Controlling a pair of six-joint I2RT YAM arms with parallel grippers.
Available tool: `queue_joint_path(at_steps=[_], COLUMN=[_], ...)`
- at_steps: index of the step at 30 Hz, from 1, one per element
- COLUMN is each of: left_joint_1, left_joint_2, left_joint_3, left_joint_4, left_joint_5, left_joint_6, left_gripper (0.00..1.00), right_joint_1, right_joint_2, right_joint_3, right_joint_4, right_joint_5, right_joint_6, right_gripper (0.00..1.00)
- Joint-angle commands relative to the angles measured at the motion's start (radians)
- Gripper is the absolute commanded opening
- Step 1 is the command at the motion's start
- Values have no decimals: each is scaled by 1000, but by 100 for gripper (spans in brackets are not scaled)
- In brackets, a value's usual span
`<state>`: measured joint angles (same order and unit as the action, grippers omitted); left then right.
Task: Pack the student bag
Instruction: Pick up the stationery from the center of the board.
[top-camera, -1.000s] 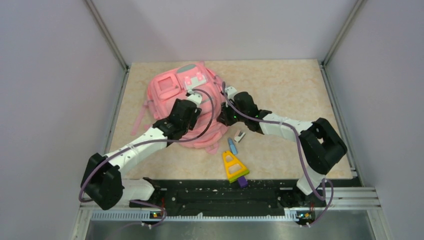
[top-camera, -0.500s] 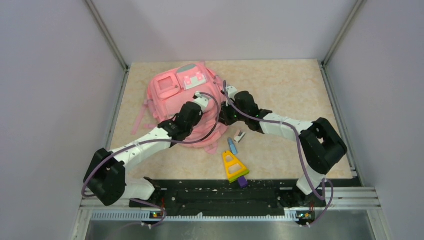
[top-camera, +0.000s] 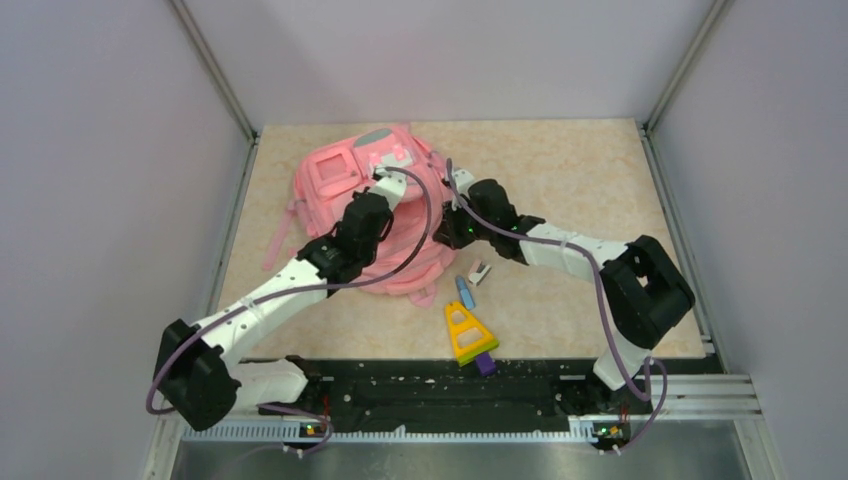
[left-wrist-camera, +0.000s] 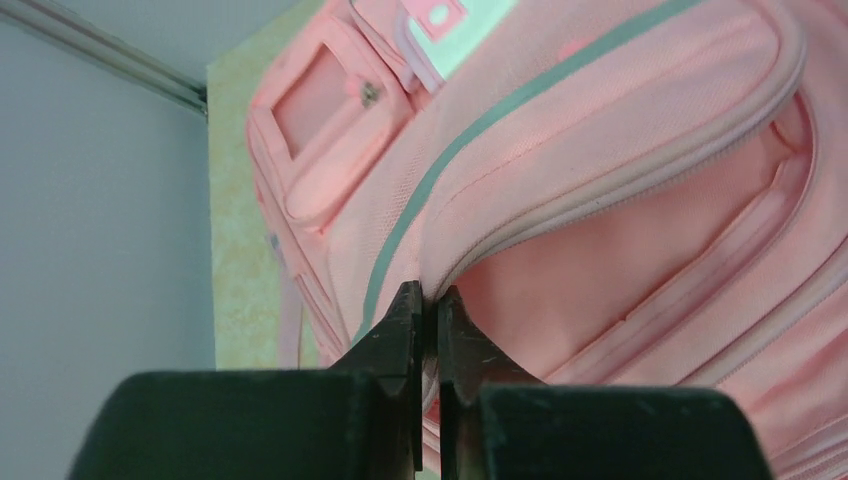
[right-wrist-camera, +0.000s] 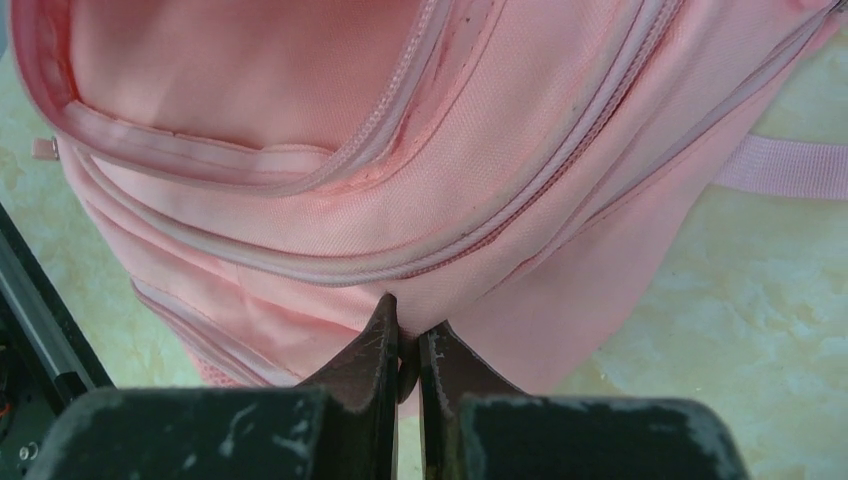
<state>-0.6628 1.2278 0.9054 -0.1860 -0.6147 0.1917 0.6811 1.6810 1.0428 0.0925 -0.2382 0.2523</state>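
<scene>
Your large soft pink fabric backpack lies toward the desk's far-left corner. The left pincer is clamped on its zipper-edged flap, the right pincer on a lower fabric fold. Expect light, limp cloth that sags, so grip seams, not flat panels.

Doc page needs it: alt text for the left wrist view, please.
The left tool, shut, pinches the rim of an open compartment on the pink student bag, which fills most of the view. A grey zipper line runs up the bag beside a small front pocket. A strip of beige table shows at left.
</scene>
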Motion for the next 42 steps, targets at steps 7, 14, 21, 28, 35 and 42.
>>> queue_joint_path(at_steps=[7,14,21,28,35,42], left_joint_1=[8,9,9,9,9,9], left_joint_2=[-90,-117,-128,-135,-150,-148], left_joint_3=[134,78,78,90,95,96], left_joint_4=[8,22,-12,-36,-46,-46], left_joint_5=[1,70,114,131,144,150], left_joint_6=[-81,-155,-189,-241,-253,-256], left_gripper=[0,0,0,0,0,0], right_joint_1=[-19,-19,-20,-18,12,46], right_joint_2=[-39,-254,-456,-438,-313,-155], right_joint_3=[197,134,-87,-269,-300,-208], right_joint_4=[-185,-361,-435,-316,-226,-196], right_joint_5=[73,188,283,257,369,434], right_joint_6=[-61,-94,30,267,326,294], right_gripper=[0,63,79,78,78,75])
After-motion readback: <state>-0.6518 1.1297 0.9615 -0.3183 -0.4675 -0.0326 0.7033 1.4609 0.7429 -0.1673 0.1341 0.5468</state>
